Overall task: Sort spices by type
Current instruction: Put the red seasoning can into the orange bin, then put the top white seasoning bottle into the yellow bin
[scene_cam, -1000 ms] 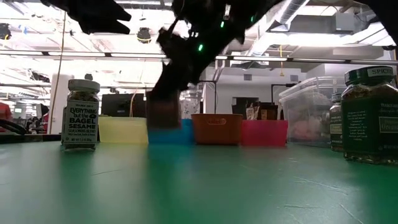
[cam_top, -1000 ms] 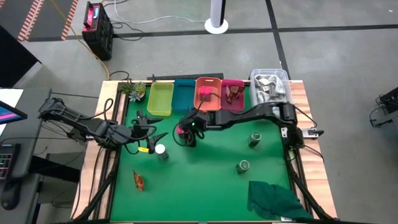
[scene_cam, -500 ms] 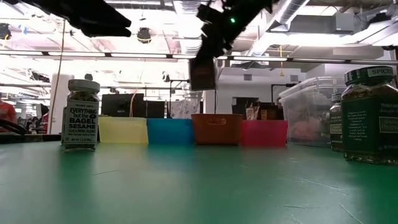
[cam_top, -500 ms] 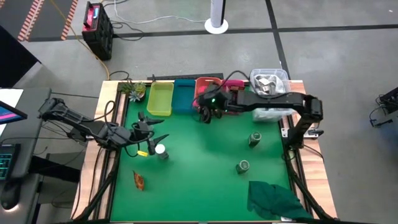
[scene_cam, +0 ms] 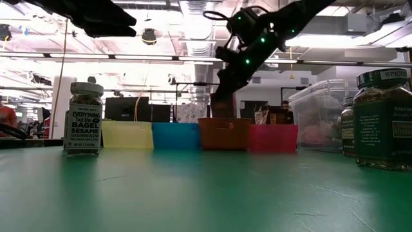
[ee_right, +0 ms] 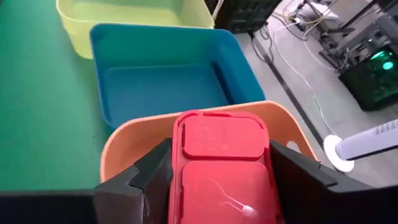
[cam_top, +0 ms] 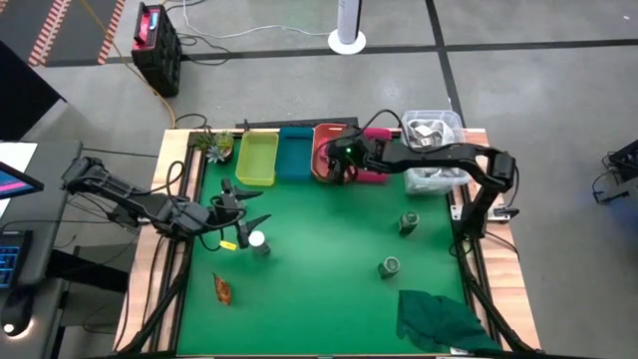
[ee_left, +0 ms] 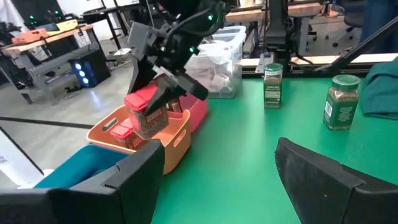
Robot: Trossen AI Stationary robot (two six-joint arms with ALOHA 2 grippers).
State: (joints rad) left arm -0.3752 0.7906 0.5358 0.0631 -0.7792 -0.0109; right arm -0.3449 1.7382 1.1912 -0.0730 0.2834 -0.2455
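A robotics lab or workshop in an open industrial hall: bare concrete floor [cam_top: 518,100] with taped lines, exposed ceiling ducts [scene_cam: 302,13] and strip lights, workbenches [ee_left: 43,43] with equipment in the background, and a green-matted desk [cam_top: 329,269] carrying two mounted arms.

The right arm reaches across the far side of the table, its right gripper [cam_top: 342,166] tilted downward with both fingers clamped on a red-lidded container. The left arm is held up at the left edge, its left gripper [cam_top: 242,206] spread wide.
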